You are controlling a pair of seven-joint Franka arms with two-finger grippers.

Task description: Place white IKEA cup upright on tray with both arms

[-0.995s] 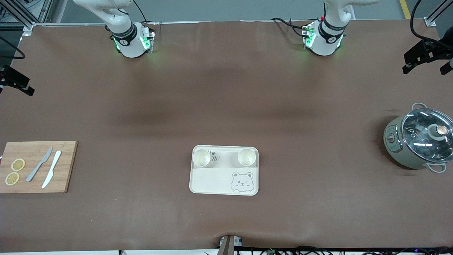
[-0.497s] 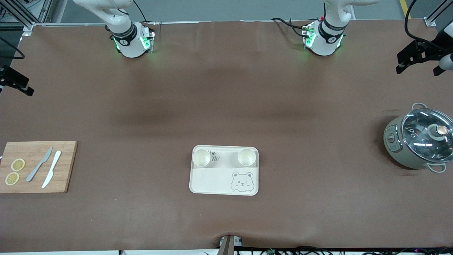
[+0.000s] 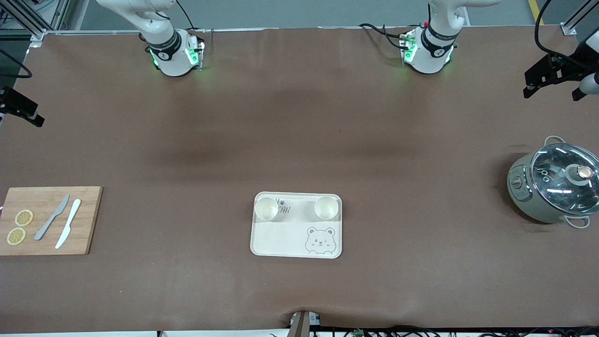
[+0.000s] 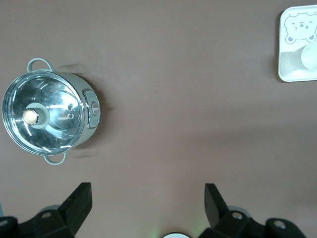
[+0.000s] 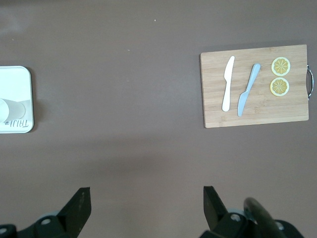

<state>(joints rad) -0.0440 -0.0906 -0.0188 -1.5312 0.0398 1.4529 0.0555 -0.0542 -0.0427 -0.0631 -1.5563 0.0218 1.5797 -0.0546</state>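
Note:
The cream-white bear tray (image 3: pixel 285 238) lies near the middle of the table, nearer the front camera. Two white cups stand upright on it, one (image 3: pixel 266 208) toward the right arm's end and one (image 3: pixel 326 208) toward the left arm's end. My left gripper (image 3: pixel 551 93) hangs open and empty high over the table's left-arm end; its own view (image 4: pixel 147 193) shows bare table below, with the tray's corner (image 4: pixel 290 74) and a cup (image 4: pixel 299 58) far off. My right gripper (image 3: pixel 18 110) is open and empty over the right-arm end (image 5: pixel 146 194), and the tray (image 5: pixel 17 82) is at the edge of its view.
A grey electric pot with a glass lid (image 3: pixel 554 185) stands at the left arm's end. A wooden cutting board (image 3: pixel 49 220) with two knives and two lemon slices lies at the right arm's end.
The left gripper has shifted a little toward the table's middle. The right gripper has barely moved. The cups and the tray have not moved.

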